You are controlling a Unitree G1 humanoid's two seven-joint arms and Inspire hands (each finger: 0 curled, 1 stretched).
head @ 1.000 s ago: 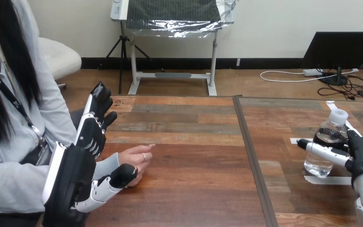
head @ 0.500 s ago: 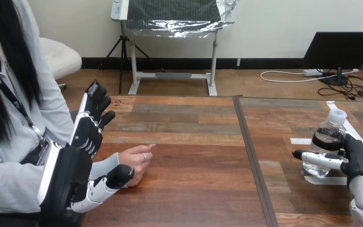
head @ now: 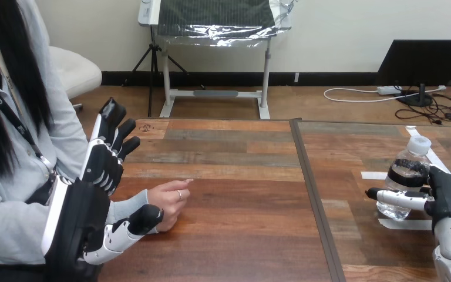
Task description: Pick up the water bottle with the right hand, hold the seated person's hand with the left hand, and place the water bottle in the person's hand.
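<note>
The clear water bottle point(head: 407, 179) with a white cap stands upright on the table at the right. My right hand point(head: 446, 200) is still open around it from the right side: the thumb lies across its front and dark fingers show round its back. The person's hand point(head: 167, 202) rests on the table at the left, loosely curled and holding nothing. My left hand point(head: 88, 205) stands beside the person's wrist with straight fingers point(head: 107, 147) pointing up. Its thumb reaches in front of the wrist, and I see no grasp on it.
White tape marks point(head: 405, 224) lie on the table around the bottle's base. A dark seam point(head: 311, 194) runs front to back between the two table tops. The person sits close against the table's left edge.
My left hand has drifted slightly left, beside the person's forearm. My right hand has sunk slightly on the bottle. The bottle and the person's hand have stayed put.
</note>
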